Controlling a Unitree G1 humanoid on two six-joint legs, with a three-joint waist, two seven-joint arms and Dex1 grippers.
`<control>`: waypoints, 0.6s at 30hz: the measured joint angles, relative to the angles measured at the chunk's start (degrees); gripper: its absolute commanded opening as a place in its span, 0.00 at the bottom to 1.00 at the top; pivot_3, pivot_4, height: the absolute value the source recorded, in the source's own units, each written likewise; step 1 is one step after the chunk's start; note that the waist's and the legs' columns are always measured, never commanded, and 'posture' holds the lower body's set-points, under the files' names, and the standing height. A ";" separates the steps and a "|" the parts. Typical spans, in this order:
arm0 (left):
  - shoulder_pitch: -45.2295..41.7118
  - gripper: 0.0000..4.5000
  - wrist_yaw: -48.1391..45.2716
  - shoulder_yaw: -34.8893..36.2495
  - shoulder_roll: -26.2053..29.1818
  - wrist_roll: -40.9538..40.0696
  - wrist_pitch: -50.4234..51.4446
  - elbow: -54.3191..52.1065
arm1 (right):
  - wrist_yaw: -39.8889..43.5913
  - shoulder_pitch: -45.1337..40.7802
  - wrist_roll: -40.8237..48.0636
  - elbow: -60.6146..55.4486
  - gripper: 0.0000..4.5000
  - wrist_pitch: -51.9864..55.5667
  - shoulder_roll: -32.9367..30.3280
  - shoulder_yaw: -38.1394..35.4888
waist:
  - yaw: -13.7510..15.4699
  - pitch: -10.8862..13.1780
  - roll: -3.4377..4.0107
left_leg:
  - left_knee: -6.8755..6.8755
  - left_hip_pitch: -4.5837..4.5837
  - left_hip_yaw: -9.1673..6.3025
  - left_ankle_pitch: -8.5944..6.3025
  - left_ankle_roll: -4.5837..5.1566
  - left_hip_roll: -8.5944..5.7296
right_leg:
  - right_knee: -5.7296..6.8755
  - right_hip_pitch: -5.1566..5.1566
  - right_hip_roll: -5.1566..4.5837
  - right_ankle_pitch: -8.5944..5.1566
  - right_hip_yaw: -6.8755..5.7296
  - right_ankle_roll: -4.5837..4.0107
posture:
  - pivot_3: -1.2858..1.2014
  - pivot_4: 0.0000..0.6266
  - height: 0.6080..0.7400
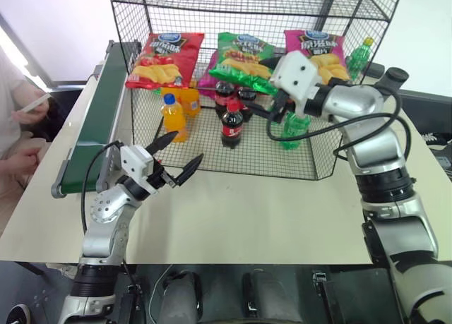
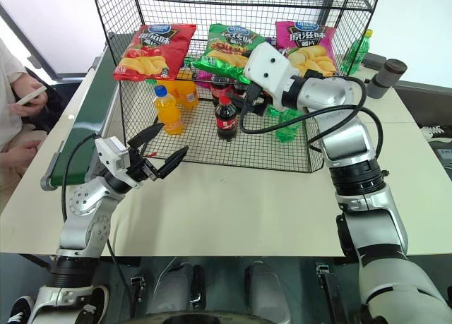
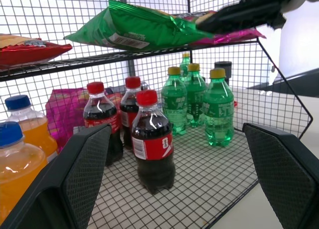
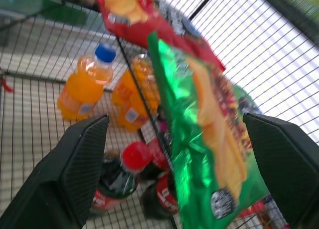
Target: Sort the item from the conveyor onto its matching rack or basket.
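Green crisp bag [image 1: 244,64] showing yellow chips, sitting between red bag [image 1: 166,59] and pink bag [image 1: 319,50]; black wire rack [image 1: 233,137]; dark green conveyor [image 1: 99,112]; orange bottles [image 1: 174,116], green bottles [image 3: 218,107].

Head stereo pair: looks forward and down from above the arms over the pale beige desk [image 1: 233,211] toward the tall black wire-grid rack [image 1: 212,91].
Left wrist camera: sits low and close, facing into the rack's bottom tier.
Right wrist camera: very near the shiny green crisp bag [image 4: 209,139] on the shelf.
Shared: bag, cola bottles [image 3: 152,139].
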 measured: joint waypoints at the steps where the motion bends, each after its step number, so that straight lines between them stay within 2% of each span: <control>1: 0.09 1.00 -0.49 0.04 0.47 -0.30 0.39 -0.15 | 0.48 1.50 2.78 -2.10 1.00 1.25 0.11 -1.80 | 0.08 0.00 0.00 | -0.01 -0.01 0.00 0.00 0.00 0.00 | -0.02 0.01 0.00 0.00 -0.02 0.00 | 0.52 0.24 1.00; 3: 0.74 1.00 -1.70 0.17 1.87 -2.24 2.37 -1.15 | 1.56 5.34 8.87 -7.18 1.00 5.40 0.07 -5.09 | 0.10 0.00 -0.01 | -0.03 -0.01 -0.05 -0.01 0.02 0.03 | -0.05 0.02 -0.01 0.00 -0.01 0.00 | 0.52 0.24 1.00; 6: 4.31 1.00 -6.31 2.43 7.56 -8.92 9.24 -4.09 | 6.07 20.54 22.41 -19.22 1.00 17.03 -4.01 -10.48 | 0.12 -0.02 -0.03 | -0.10 -0.01 -0.16 -0.04 0.06 0.18 | -0.17 0.11 -0.11 -0.02 -0.05 0.00 | 0.52 0.24 1.00; 9: 6.26 1.00 -8.69 5.59 11.92 -14.76 16.24 -5.12 | 7.15 31.24 28.62 -24.05 1.00 23.11 -6.07 -12.87 | -0.33 0.02 0.02 | -0.07 0.06 -0.16 -0.05 0.07 0.13 | -0.09 0.12 -0.14 -0.01 -0.03 0.00 | 0.52 0.24 1.00; 12: 7.42 1.00 -8.84 8.57 13.56 -19.36 21.72 -6.60 | 6.23 35.76 33.76 -28.33 1.00 25.85 -6.56 -16.96 | -0.58 0.03 0.05 | -0.03 0.18 -0.19 -0.03 0.05 0.13 | -0.03 0.18 -0.07 -0.01 0.01 -0.03 | 0.52 0.24 1.00; 14: 8.79 1.00 -7.64 10.37 14.47 -21.92 25.49 -7.92 | 7.07 40.05 36.07 -30.44 1.00 26.12 -9.11 -19.89 | -0.28 0.02 0.03 | -0.02 0.21 -0.24 -0.03 0.04 0.10 | -0.05 0.25 -0.05 -0.02 -0.01 -0.04 | 0.52 0.24 1.00; 18: 9.95 1.00 -4.38 12.51 17.16 -21.75 29.69 -8.31 | 9.63 49.38 36.56 -30.22 1.00 23.90 -11.24 -23.36 | 0.12 0.01 0.01 | -0.02 0.13 -0.28 -0.06 0.09 -0.10 | -0.11 0.24 -0.07 -0.03 -0.01 -0.02 | 0.52 0.24 1.00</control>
